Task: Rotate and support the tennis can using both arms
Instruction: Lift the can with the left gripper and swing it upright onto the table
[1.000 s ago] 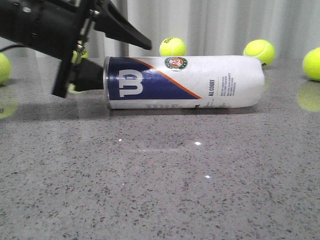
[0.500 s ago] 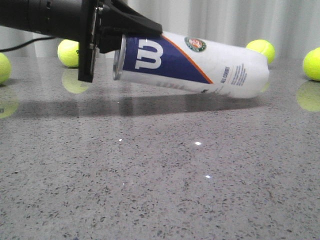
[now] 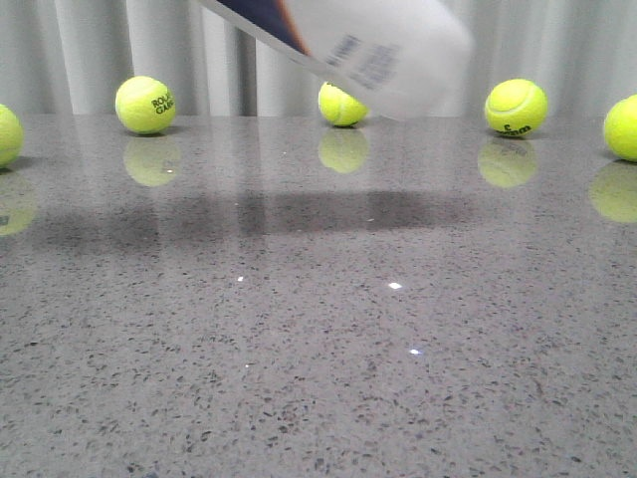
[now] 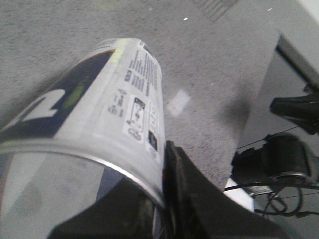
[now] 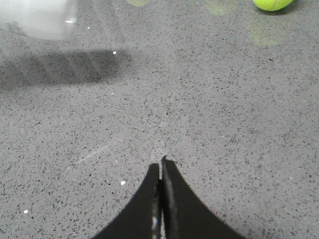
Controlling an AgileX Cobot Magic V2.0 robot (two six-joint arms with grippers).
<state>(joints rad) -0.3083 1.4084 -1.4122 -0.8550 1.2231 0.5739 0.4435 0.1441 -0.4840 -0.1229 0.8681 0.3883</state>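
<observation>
Can: the tall clear plastic tennis can with white-and-navy label was off the grey speckled stone table, tilted, its white end lowest and its upper end cut off by the top edge of the front view; blurred there.
Can shadow: a dark band lay on the table below it.
Left gripper: the black angular left gripper was clamped on the silver rim of the can, one finger outside the wall, the other dark through the clear plastic inside.
Right gripper: the black right gripper hung over bare table, its two fingers pressed together, holding nothing, well apart from the can.
Balls: yellow tennis balls sat in a row along the table's far edge, before a pale pleated curtain.
</observation>
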